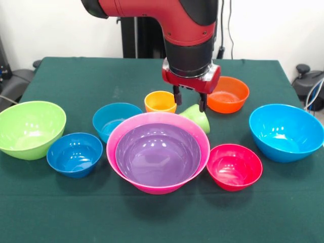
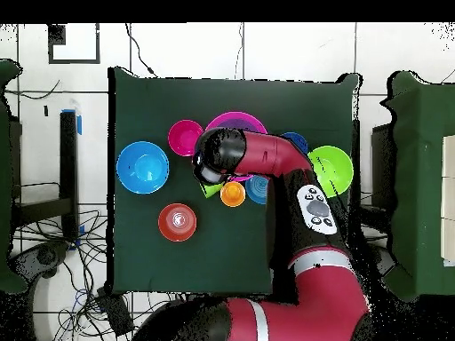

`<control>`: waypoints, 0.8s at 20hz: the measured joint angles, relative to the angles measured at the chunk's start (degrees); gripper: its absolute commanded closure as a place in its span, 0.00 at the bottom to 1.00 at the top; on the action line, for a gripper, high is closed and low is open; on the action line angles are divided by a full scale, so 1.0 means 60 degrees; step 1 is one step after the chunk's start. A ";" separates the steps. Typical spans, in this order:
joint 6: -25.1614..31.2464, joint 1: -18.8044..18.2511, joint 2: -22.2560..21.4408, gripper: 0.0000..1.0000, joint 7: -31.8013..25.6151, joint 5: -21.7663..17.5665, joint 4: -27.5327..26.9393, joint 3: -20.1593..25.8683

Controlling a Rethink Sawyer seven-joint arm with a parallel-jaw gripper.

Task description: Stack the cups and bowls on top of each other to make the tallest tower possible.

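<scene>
My gripper (image 1: 190, 103) hangs open just behind the tower's base, its fingers (image 1: 177, 96) low over a lime green cup (image 1: 197, 119) that lies tilted on its side. The orange cup (image 1: 160, 101) stands upright just left of the gripper. The big pink bowl (image 1: 112, 139) holds the purple bowl (image 1: 157, 154) nested inside it. In the overhead view the arm's wrist hides the gripper; the green cup (image 2: 211, 189) and orange cup (image 2: 233, 194) show beside it.
Loose bowls ring the stack: lime green (image 1: 30, 129), dark blue (image 1: 74, 153), teal (image 1: 114, 120), orange (image 1: 228, 94), sky blue (image 1: 286, 131), red-pink (image 1: 234, 166). The green cloth covers the table (image 1: 76, 76).
</scene>
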 measured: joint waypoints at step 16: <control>0.2390 0.0000 -0.1975 0.00 0.0002 0.0020 0.0396 -0.0106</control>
